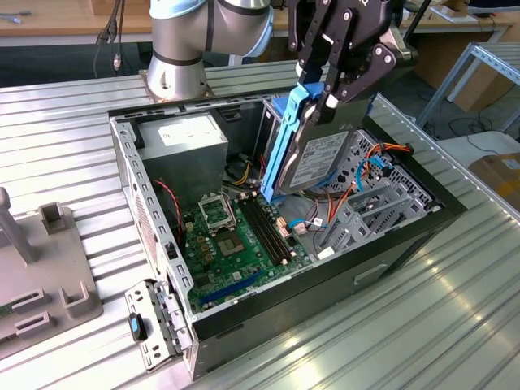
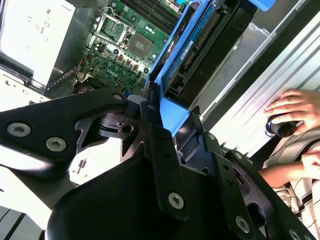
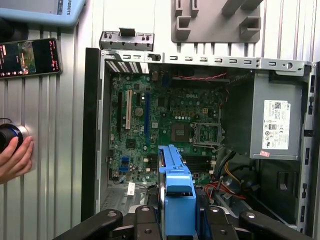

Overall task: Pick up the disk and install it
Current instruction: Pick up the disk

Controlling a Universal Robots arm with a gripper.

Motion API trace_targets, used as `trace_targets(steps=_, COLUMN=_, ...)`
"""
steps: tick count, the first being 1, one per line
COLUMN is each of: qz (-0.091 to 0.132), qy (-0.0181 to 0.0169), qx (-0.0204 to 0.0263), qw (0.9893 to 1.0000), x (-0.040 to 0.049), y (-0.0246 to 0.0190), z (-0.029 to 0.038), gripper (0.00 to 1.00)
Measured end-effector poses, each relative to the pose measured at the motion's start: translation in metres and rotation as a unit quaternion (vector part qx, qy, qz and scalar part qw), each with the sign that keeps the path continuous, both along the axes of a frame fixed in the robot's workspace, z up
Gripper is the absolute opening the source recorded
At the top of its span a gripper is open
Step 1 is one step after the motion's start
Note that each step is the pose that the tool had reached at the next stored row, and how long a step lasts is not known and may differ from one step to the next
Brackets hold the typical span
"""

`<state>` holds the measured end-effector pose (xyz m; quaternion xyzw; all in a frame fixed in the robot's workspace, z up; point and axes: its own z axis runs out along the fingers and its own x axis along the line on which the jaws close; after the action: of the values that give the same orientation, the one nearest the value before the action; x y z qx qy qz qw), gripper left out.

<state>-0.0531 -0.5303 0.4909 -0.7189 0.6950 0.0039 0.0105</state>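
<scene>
Gripper (image 1: 323, 96): fingers clamped on top end of disk (image 1: 321, 158), at blue rails (image 1: 280, 146). Disk hung upright, slightly tilted, over open computer case (image 1: 134, 195), near grey drive cage (image 1: 357, 215), not yet seated. Disk judged stiff, rather heavy, fragile inside; better to hold by plastic rails, not by circuit side. Inside case: motherboard (image 1: 236, 244), power supply (image 1: 191, 138), coloured cables (image 1: 390, 149), cage. Person's hand (image 3: 15, 157) rested on table beside case.
</scene>
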Motion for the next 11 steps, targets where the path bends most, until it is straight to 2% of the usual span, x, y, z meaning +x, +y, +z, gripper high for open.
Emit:
trace_targets(steps=5, qz=0.000, qy=0.0000, qx=0.0000, qw=1.0000, x=0.0045, y=0.0000, z=-0.0001, gripper=0.37)
trace_targets(steps=8, qz=0.000, qy=0.0000, qx=0.0000, qw=1.0000, x=0.0132, y=0.0000, z=-0.0002, gripper=0.37)
trace_targets(steps=11, qz=0.000, qy=0.0000, qx=0.0000, qw=1.0000, x=0.0161, y=-0.0040, z=-0.0004, gripper=0.37)
